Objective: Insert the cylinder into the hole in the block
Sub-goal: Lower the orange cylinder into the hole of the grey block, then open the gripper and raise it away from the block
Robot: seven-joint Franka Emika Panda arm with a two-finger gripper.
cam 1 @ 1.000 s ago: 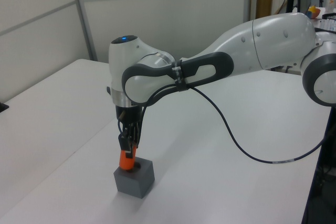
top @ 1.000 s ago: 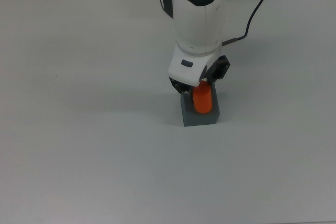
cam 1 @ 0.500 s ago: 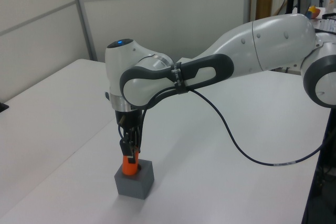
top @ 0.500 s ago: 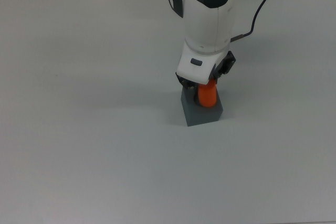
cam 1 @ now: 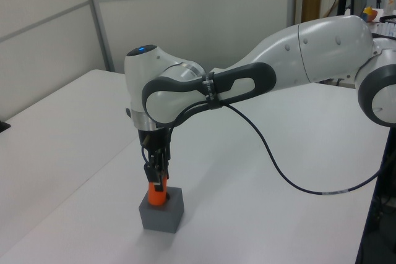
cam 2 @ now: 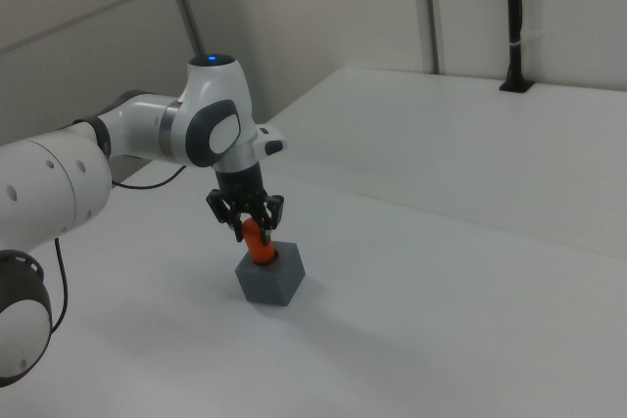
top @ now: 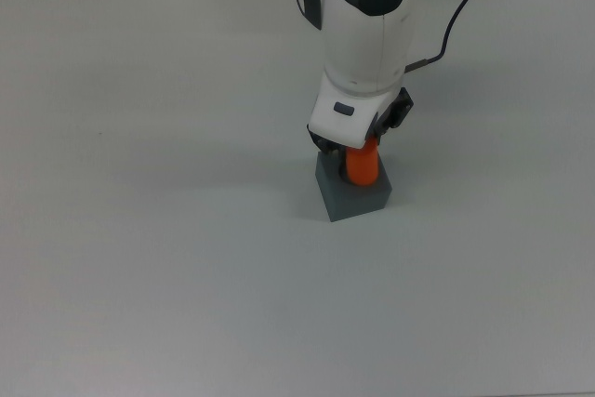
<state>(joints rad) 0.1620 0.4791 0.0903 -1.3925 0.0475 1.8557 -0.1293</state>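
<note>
The dark grey block [top: 351, 196] stands on the white table, a little turned in the top view. The orange cylinder [top: 363, 167] stands upright with its lower end on the block's top face, partly over the hole. Its upper end is hidden under the arm's wrist in the top view. My gripper [top: 358, 147] points straight down right above the block, shut on the cylinder's top. In the left view the cylinder [cam 1: 156, 195] shows between the gripper [cam 1: 158, 178] and the block [cam 1: 164, 213]. The right view shows the same stack: gripper [cam 2: 252, 224], cylinder [cam 2: 259, 248], block [cam 2: 271, 280].
The white table [top: 139, 230] spreads out around the block on all sides. A black cable [cam 1: 297, 177] hangs from the arm and loops low over the table to the left view's right. A wall panel [cam 1: 55, 29] stands behind the table.
The gripper has moved the cylinder a little across the block's top. The block has turned a little along with it.
</note>
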